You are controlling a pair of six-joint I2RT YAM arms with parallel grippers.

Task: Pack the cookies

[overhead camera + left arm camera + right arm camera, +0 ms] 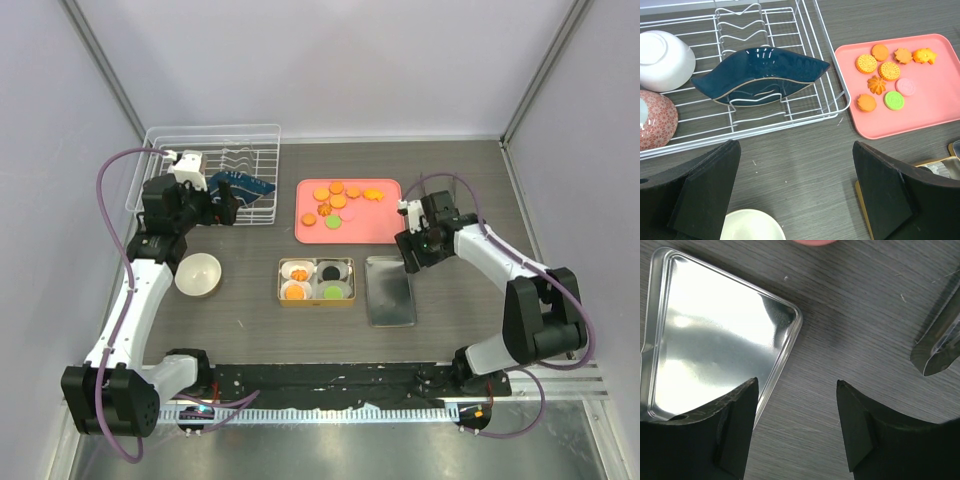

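Observation:
Several cookies [338, 200] lie on a pink tray [385, 228]: mostly orange, one green [894, 100], one pale pink [906, 86]. A gold tin [316, 300] in front of the tray holds white paper cups with two orange cookies [297, 271], a black one [329, 270] and a green one [333, 291]. My left gripper [228, 200] is open and empty over the dish rack, as the left wrist view [797, 185] also shows. My right gripper [409, 255] is open and empty by the tin lid's far right corner [797, 425].
The silver tin lid [390, 290] lies flat right of the tin and shows in the right wrist view [715, 340]. A white wire dish rack [170, 135] at the back left holds a blue dish [760, 75] and two bowls. A cream bowl [198, 274] sits left of the tin.

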